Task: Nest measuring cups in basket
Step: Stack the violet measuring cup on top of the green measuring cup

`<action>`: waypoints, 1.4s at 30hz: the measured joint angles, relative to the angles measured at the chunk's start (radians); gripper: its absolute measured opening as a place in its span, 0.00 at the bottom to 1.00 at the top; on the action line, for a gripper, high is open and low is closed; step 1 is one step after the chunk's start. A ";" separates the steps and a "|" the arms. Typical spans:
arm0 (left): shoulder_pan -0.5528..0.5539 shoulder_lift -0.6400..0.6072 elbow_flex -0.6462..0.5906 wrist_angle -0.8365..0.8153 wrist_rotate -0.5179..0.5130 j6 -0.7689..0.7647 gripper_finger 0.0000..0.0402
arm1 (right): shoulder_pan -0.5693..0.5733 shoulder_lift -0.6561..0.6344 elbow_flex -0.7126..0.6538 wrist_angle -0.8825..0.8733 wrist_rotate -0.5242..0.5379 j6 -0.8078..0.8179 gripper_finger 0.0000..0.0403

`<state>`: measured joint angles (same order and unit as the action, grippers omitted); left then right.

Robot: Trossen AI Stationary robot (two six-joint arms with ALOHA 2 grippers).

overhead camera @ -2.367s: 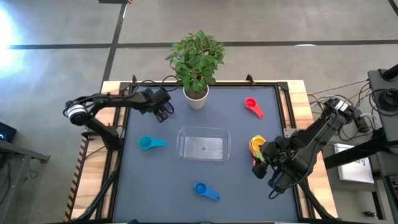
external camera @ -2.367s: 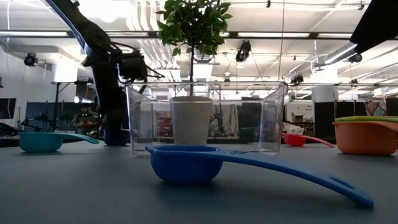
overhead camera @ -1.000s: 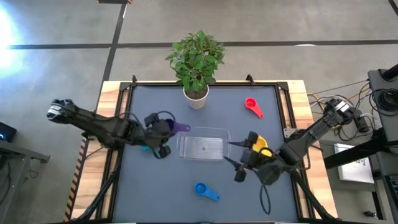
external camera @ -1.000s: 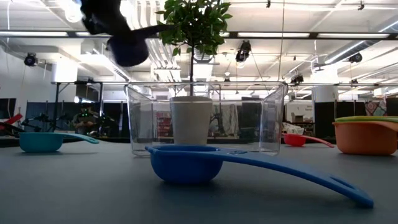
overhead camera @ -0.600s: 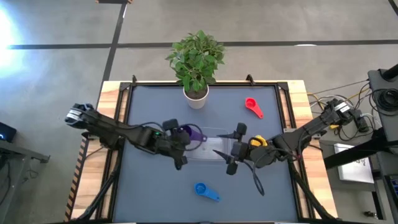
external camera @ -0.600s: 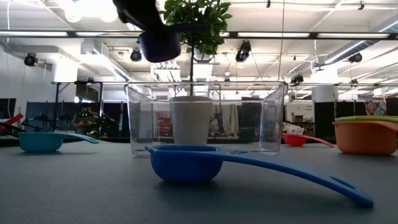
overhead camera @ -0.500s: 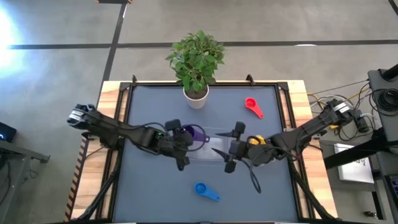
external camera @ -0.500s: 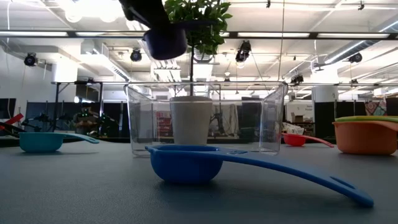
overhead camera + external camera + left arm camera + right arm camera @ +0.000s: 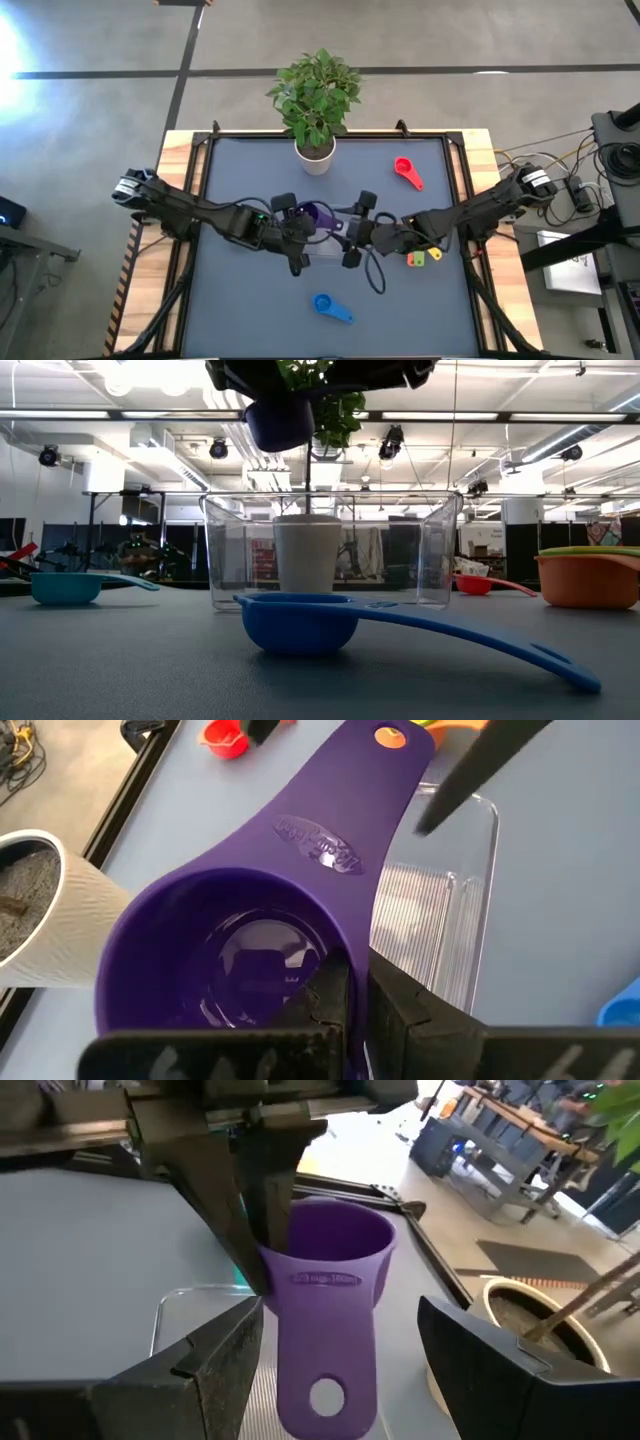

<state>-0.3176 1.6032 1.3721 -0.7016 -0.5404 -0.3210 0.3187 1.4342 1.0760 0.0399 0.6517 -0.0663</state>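
The purple measuring cup (image 9: 316,214) hangs over the left part of the clear basket (image 9: 336,246), high above its rim in the low view (image 9: 280,420). My left gripper (image 9: 300,223) is shut on the cup's bowl. My right gripper (image 9: 346,228) is open, with a finger on either side of the cup's flat handle (image 9: 325,1370) and clear of it. The blue cup (image 9: 332,307) lies near the near edge and the red cup (image 9: 405,172) far right. The orange, yellow and green cups (image 9: 418,257) sit stacked right of the basket. The teal cup (image 9: 65,587) shows only in the low view. My left gripper holds the purple cup by the bowl's wall (image 9: 345,945), beside the root of the handle, one finger inside the bowl (image 9: 325,990) and one outside. The fingers come from the table's left. The cup is lifted clear and upright, its handle pointing toward the table's right.
A white plant pot (image 9: 315,157) with a leafy plant stands at the far edge, behind the basket. Both arms reach over the middle of the table and meet above the basket. Bare dark table top lies along the near edge on both sides of the blue cup.
My left gripper has carried the purple cup up and toward the table's right, from beside the basket to above it. My right gripper has moved left from the stacked cups to the cup's handle, staying open. The stack has stayed on the table.
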 joint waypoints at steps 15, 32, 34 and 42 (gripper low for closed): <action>-0.001 -0.001 -0.001 0.020 0.007 0.002 0.00 | -0.025 0.010 0.000 -0.006 -0.033 0.003 0.57; -0.002 -0.001 -0.005 0.039 0.025 0.007 0.00 | -0.024 0.010 0.000 -0.045 -0.038 0.005 0.29; -0.002 -0.001 -0.006 0.039 0.025 0.007 0.00 | -0.024 0.010 0.000 -0.045 -0.036 0.009 0.29; -0.003 -0.002 -0.006 0.040 0.028 0.027 0.08 | -0.024 0.006 0.000 -0.045 -0.024 0.014 0.29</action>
<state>-0.3202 1.6015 1.3665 -0.6617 -0.5123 -0.2939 0.2943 1.4404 1.0760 -0.0054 0.6281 -0.0521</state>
